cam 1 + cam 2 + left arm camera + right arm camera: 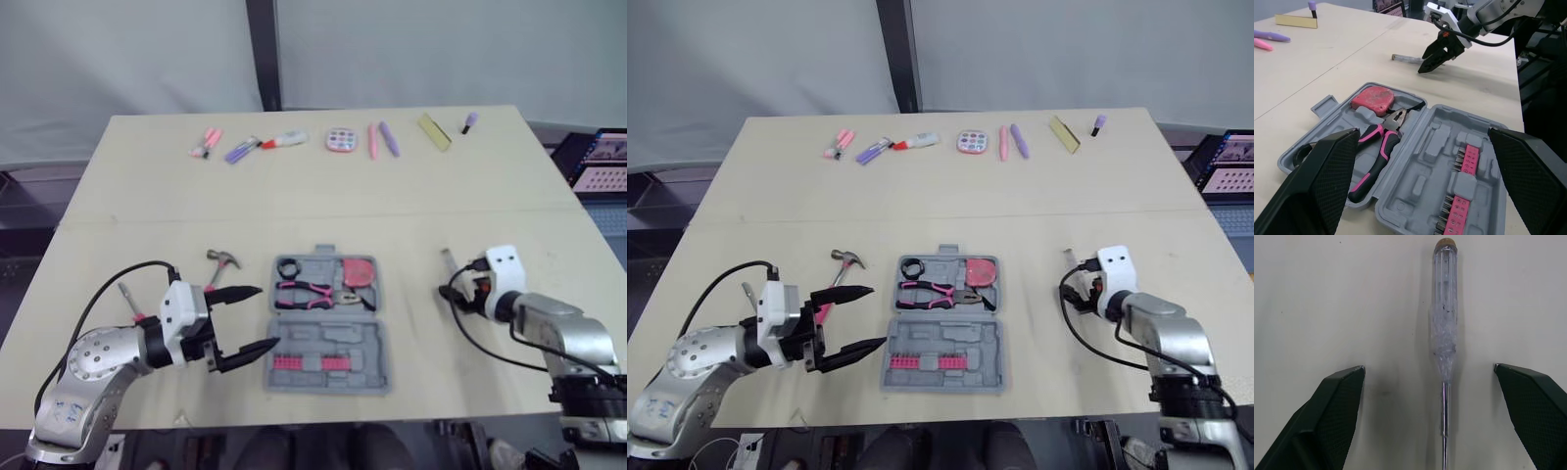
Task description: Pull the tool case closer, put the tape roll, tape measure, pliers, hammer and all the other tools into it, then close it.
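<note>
While the open case [333,345] sits close with the tape roll [289,266], pliers [309,292] and tape measure [359,272] in its slots, the hammer [221,262] lies on the counter [392,196] just left of it and a clear-handled screwdriver [1445,328] well to its right. The left fingers [240,293] gape wide and empty beside the case; the right fingers [1337,401], equally wide and holding nothing, straddle the screwdriver, so those two tools, another at the far left and the closing look left to do
</note>
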You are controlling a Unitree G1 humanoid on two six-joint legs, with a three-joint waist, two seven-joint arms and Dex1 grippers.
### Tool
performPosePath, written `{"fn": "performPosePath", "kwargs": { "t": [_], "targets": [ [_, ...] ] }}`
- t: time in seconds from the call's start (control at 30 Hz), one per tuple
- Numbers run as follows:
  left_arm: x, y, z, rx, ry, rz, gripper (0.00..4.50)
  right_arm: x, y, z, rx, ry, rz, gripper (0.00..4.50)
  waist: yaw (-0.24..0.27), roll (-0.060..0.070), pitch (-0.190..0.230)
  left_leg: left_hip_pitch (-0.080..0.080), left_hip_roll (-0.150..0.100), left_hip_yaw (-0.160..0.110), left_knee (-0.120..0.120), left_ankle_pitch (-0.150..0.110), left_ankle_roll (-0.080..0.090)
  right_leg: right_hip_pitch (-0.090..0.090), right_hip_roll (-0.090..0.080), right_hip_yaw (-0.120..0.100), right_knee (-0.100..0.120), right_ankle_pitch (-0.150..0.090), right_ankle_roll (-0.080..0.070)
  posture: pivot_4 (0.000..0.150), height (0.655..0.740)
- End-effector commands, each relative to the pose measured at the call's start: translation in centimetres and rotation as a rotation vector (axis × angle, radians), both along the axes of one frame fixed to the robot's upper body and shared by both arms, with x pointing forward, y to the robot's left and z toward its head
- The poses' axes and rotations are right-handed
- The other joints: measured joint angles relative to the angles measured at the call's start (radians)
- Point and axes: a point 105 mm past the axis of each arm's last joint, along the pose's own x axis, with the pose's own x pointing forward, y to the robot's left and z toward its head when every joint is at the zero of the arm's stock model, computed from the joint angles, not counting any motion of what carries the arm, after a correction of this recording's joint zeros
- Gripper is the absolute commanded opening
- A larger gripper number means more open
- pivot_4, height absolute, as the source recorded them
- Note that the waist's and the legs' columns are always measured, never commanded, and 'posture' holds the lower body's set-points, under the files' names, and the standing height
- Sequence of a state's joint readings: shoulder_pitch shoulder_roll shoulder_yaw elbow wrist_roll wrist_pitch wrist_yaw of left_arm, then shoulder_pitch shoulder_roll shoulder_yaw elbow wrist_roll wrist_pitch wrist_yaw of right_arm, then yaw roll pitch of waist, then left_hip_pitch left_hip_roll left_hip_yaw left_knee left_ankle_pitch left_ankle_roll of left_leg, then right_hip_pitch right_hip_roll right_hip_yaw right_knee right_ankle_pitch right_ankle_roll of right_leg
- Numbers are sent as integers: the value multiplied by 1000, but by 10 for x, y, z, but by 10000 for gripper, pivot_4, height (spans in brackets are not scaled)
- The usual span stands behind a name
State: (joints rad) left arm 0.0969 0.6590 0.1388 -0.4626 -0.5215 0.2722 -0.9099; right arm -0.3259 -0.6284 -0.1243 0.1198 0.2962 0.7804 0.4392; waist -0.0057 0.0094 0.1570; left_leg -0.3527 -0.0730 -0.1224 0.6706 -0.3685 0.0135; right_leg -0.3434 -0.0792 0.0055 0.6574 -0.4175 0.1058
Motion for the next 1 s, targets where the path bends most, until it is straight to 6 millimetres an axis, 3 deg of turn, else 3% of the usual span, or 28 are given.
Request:
{"fn": "performPosePath", "kwargs": {
  "t": [0.03, 0.37, 0.47, 0.7, 0.87, 1.0],
  "targets": [
    [-2, -1, 8, 16, -40, -3, 45000, 7, 1, 6, -3, -30, 12, 44799, 0, 0, 0, 0, 0, 0, 0, 0, 0, 0, 0, 0, 0, 0, 0, 1500, 7400],
    [-2, 0, 5, 18, -42, 10, 45000, 11, 1, 1, -5, -21, 8, 44799, -1, 0, 0, 0, 0, 0, 1, 0, 0, 0, 0, 0, 1, 0, 0, 1500, 7400],
    [-2, 0, 4, 19, -45, 12, 45000, 10, 1, 0, -6, -12, 5, 36899, -1, 0, 0, 0, 0, 0, 1, 0, 0, 0, 0, 0, 0, 0, 0, 1500, 7400],
    [-2, 0, 3, 18, -47, 12, 45000, 10, 1, -1, -9, -11, 7, 1789, 2, 0, 0, 0, 0, -1, 1, 0, 0, 0, 0, 0, 1, 0, 0, 1500, 7400],
    [-1, 1, 1, 16, -45, 17, 45000, 10, 2, 0, -8, -12, 8, 364, 1, 0, 0, 0, 0, -1, 1, 0, 0, 0, 0, 0, 1, 0, 0, 1500, 7400],
    [-1, 4, 0, 12, -37, 26, 45000, 8, 6, 16, -22, -38, 42, 364, 2, 0, 0, 0, 0, -1, 1, 0, 0, 0, 0, 0, 1, 0, 0, 1500, 7400]
  ]
}}
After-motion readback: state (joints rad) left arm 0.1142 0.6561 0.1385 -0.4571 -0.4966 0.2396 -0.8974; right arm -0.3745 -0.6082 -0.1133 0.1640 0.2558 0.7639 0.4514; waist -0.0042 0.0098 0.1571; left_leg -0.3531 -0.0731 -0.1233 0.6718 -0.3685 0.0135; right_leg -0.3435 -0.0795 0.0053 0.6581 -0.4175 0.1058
